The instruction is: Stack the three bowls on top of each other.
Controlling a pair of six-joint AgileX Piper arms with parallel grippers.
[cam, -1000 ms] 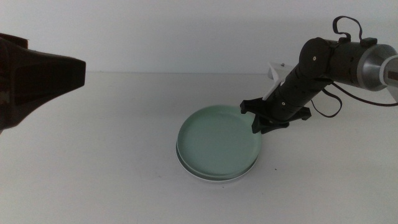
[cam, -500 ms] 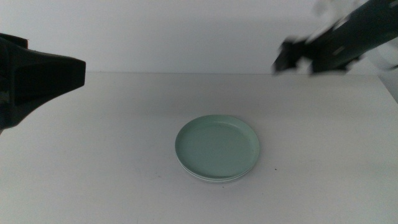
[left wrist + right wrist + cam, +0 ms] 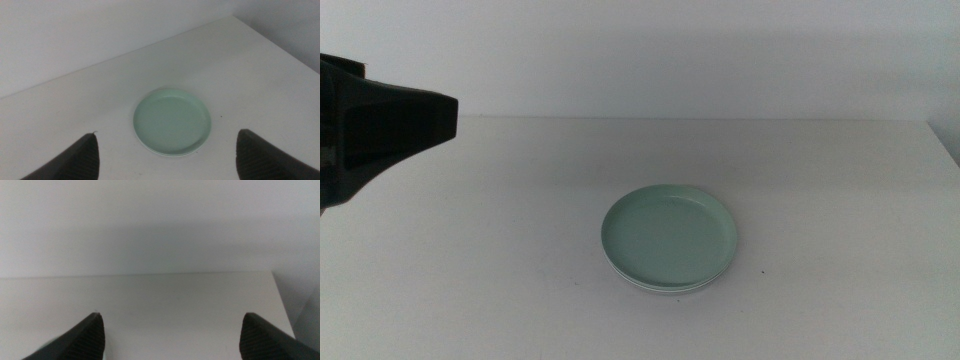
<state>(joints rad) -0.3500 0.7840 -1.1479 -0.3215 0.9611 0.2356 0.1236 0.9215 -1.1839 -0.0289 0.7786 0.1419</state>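
**Bowls stacked mid-table, both grippers wide and empty**

The mint green bowl (image 3: 670,236) tops the stack, empty, a pale rim of another bowl (image 3: 665,289) showing beneath it on the white table (image 3: 500,250). The left gripper (image 3: 165,155) hangs above with jaws wide; the right gripper (image 3: 170,335), also wide, faces bare table

The bowls (image 3: 670,238) are stacked one on another on the table (image 3: 500,260), a little right of its middle and toward the front. Only the rims of the lower ones are seen under the top bowl (image 3: 172,121). The left gripper (image 3: 167,157) is held apart from the stack, to its left, with the jaws set wide.
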